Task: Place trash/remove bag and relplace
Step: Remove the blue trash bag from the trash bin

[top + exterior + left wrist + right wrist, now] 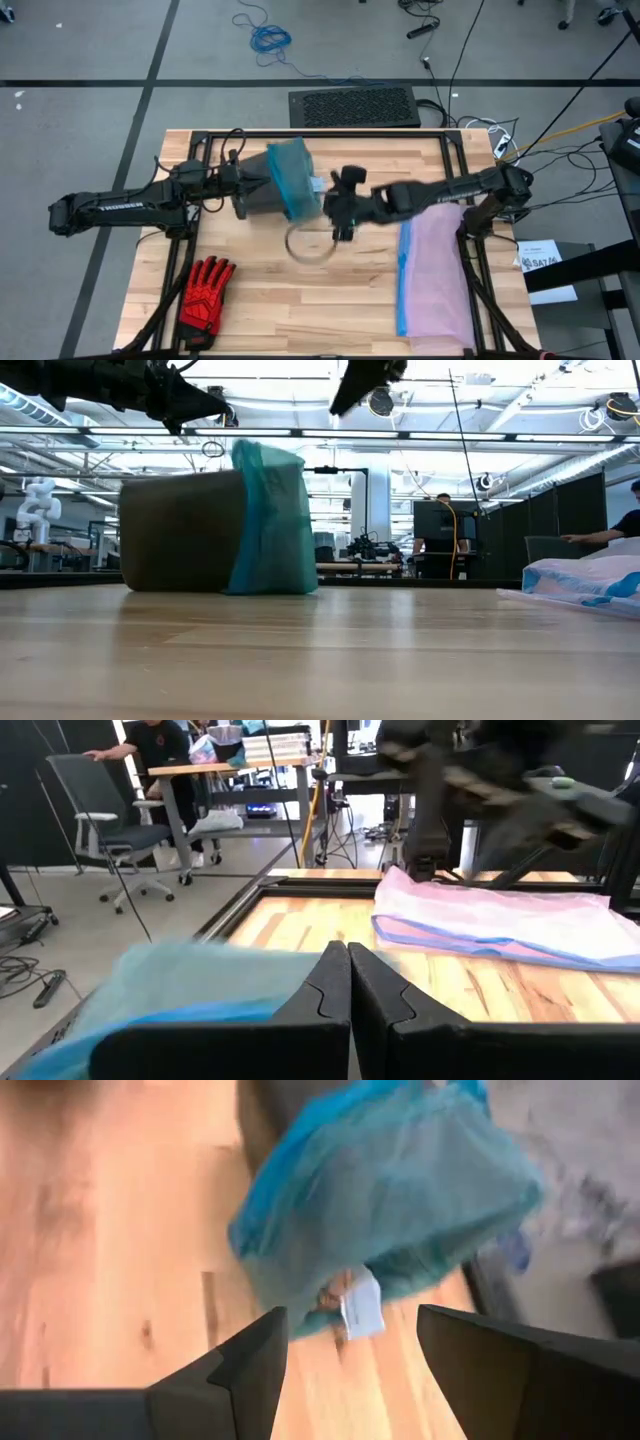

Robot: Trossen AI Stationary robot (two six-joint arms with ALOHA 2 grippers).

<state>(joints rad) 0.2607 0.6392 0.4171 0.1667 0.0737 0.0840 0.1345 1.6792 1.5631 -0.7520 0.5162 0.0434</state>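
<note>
Lying on its side at the back left of the bench, dark bin [258,190] with teal-green bag [294,178] over its mouth; long axis runs across the bench, mouth toward the right arm. Pale scrap [362,1306] at the mouth. Left claw [238,180] clenched, at the bin's base end; contact not clear. Right claw [340,212] half open, holding nothing, just off the bag's mouth. Lilac bag [436,270] flat at the right side; red glove [206,290] at the front left.
</note>
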